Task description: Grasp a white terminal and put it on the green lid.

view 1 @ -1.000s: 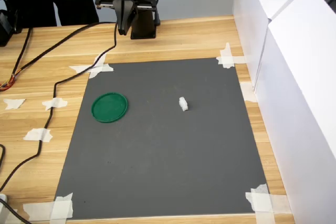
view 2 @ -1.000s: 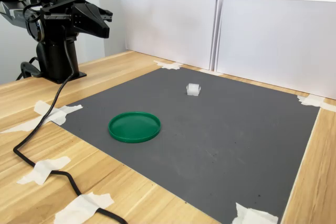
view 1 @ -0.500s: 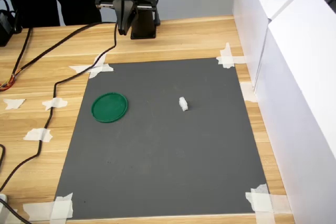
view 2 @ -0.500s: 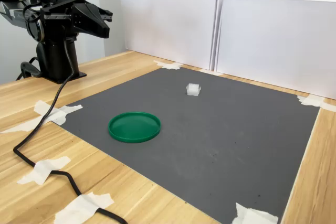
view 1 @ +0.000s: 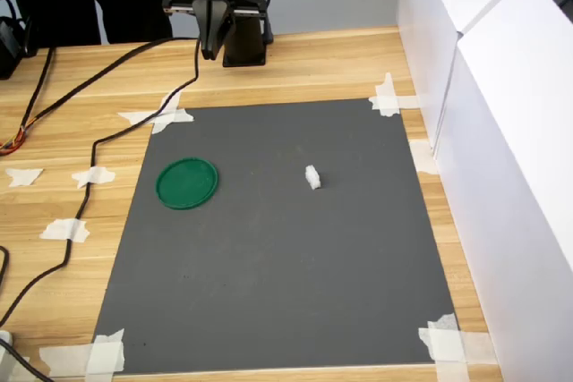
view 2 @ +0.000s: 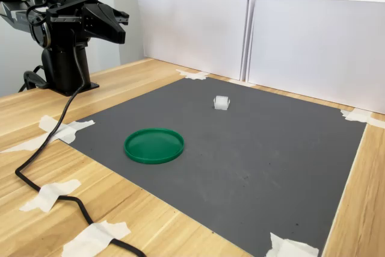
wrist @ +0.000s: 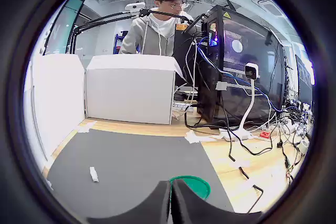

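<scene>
The white terminal [view 1: 312, 177] [view 2: 222, 103] [wrist: 94, 174] is a tiny block standing near the middle of the dark grey mat [view 1: 277, 257]. The green lid [view 1: 187, 183] [view 2: 154, 145] [wrist: 195, 184] lies flat on the mat, to the terminal's left in the first exterior view. My gripper [view 1: 209, 49] [view 2: 123, 28] [wrist: 171, 192] hangs shut and empty high over the wooden table's far edge, close to the arm's base, well away from both things. In the wrist view its two fingers touch, with the lid just beyond them.
White panels [view 1: 488, 87] wall off the first exterior view's right side. A black cable [view 1: 98, 140] runs over the wood [view 1: 54, 131] past the mat's left edge. White tape pieces [view 1: 158, 117] hold the mat's corners. A person [wrist: 157, 19] stands behind the white box.
</scene>
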Controlling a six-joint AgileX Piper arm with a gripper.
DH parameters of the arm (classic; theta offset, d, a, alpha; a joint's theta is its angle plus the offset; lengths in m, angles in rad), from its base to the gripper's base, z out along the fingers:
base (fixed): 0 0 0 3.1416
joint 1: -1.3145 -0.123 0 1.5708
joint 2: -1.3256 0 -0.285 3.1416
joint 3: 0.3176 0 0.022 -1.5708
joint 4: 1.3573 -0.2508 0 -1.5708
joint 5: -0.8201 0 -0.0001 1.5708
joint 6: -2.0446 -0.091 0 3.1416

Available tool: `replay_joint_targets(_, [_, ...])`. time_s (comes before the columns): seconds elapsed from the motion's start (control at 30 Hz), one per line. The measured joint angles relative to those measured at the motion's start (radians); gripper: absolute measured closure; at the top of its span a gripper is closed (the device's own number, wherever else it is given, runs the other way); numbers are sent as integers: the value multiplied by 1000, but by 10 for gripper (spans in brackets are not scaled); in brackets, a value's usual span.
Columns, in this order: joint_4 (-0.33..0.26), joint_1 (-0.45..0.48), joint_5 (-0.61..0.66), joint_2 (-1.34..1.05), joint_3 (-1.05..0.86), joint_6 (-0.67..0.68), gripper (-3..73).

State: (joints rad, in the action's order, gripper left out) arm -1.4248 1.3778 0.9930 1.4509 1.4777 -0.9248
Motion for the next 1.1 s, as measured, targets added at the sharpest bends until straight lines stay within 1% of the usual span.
replay_joint_targets(0.2, [0, 0, -1, 17, 18, 0, 711])
replay_joint_targets(0.5, [0, 0, 18, 294, 161, 0, 711])
replay_joint_targets(0.67, [0, 0, 109, 491, 302, 0, 711])
replay_joint_targets(0.83, [0, 0, 248, 697, 485, 13, 711])
replay_joint_targets(0.97, [4, 0, 357, 834, 599, 60, 711])
replay_joint_targets(1.1, [7, 0, 416, 935, 666, 110, 711])
